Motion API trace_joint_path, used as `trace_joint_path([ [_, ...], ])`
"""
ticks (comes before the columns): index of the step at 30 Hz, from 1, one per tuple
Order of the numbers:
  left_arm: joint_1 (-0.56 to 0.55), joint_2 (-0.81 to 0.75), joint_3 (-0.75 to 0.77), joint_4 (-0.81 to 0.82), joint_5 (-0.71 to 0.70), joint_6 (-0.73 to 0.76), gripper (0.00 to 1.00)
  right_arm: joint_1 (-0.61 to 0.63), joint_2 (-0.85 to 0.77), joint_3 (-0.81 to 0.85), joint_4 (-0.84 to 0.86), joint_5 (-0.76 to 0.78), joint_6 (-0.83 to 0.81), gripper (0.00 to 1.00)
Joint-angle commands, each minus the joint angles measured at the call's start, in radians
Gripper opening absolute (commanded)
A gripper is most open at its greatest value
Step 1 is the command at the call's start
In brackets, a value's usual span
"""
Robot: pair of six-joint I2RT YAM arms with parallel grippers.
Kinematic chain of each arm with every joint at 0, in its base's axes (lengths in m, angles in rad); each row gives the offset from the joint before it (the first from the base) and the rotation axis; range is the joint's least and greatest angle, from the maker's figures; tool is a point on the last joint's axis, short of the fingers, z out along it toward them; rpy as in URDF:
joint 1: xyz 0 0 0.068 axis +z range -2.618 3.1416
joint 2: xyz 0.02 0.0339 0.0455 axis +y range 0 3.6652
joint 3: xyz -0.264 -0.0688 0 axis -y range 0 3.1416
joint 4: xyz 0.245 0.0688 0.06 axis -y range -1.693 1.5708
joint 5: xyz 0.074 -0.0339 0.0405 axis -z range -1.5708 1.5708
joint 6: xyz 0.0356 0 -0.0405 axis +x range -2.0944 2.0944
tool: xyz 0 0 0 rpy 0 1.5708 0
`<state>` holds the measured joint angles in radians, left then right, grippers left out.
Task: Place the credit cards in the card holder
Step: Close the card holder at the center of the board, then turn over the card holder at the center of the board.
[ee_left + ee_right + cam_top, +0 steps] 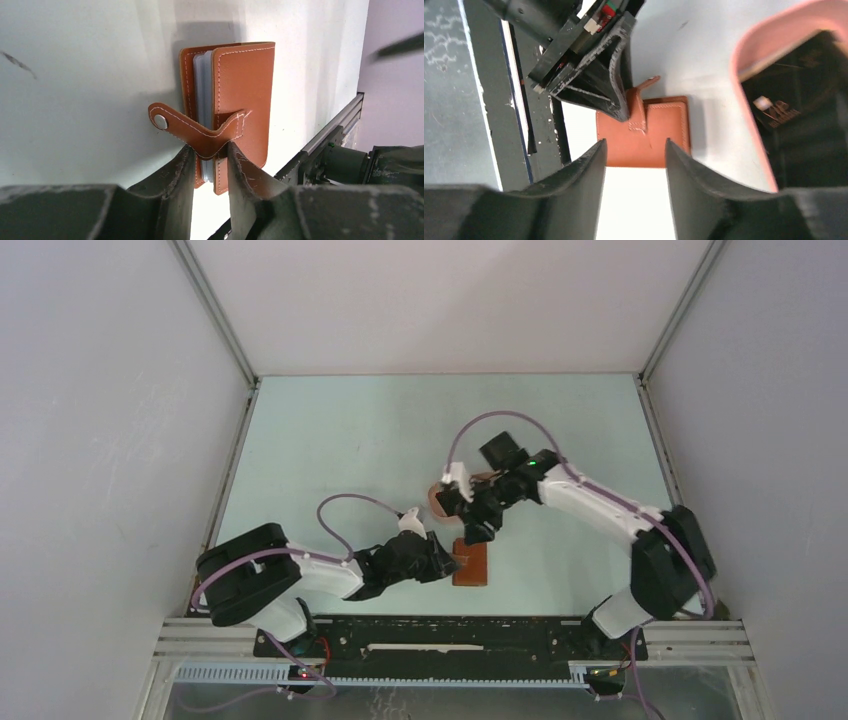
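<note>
The card holder (472, 568) (245, 85) (659, 130) is a folded reddish-brown leather wallet lying near the table's front edge, with grey pockets showing at its open side. Its snap tab (175, 125) is bent into a V between the fingers of my left gripper (450, 562) (210, 147), which is shut on the tab and the holder's edge. My right gripper (478, 532) (635, 142) hovers open just above the holder with nothing between its fingers. A black credit card (804, 90) lies in the pink tray (749, 50) (438, 498), which the right arm largely hides in the top view.
The aluminium rail (450, 640) (330, 135) runs along the near edge, close to the holder. White enclosure walls (120, 440) stand on the left, the right and the back. The left gripper's finger (609, 85) sits close in front of my right gripper.
</note>
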<state>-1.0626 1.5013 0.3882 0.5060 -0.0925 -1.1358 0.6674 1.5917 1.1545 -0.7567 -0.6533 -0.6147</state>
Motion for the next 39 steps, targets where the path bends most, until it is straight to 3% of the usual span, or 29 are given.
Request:
trace_joint_path([
  [1, -0.012, 0.051, -0.002, -0.115, 0.024, 0.033, 0.19, -0.167, -0.184, -0.07, 0.113, -0.154, 0.097, 0.64],
  [4, -0.012, 0.061, -0.002, -0.106, 0.029, 0.031, 0.19, -0.33, -0.199, -0.167, 0.159, -0.415, 0.228, 0.91],
  [6, -0.012, 0.067, -0.003, -0.097, 0.03, 0.029, 0.18, -0.4, -0.148, -0.203, 0.114, -0.525, 0.223, 0.94],
  [11, -0.011, 0.094, -0.003, -0.067, 0.04, 0.024, 0.17, -0.477, -0.01, -0.231, 0.13, -0.454, 0.373, 0.91],
  [19, -0.011, 0.103, -0.008, -0.039, 0.046, 0.018, 0.16, -0.462, 0.096, -0.271, 0.226, -0.323, 0.511, 0.84],
  [39, -0.011, 0.132, 0.01, -0.005, 0.066, 0.022, 0.14, -0.38, 0.27, -0.273, 0.248, -0.399, 0.576, 0.7],
])
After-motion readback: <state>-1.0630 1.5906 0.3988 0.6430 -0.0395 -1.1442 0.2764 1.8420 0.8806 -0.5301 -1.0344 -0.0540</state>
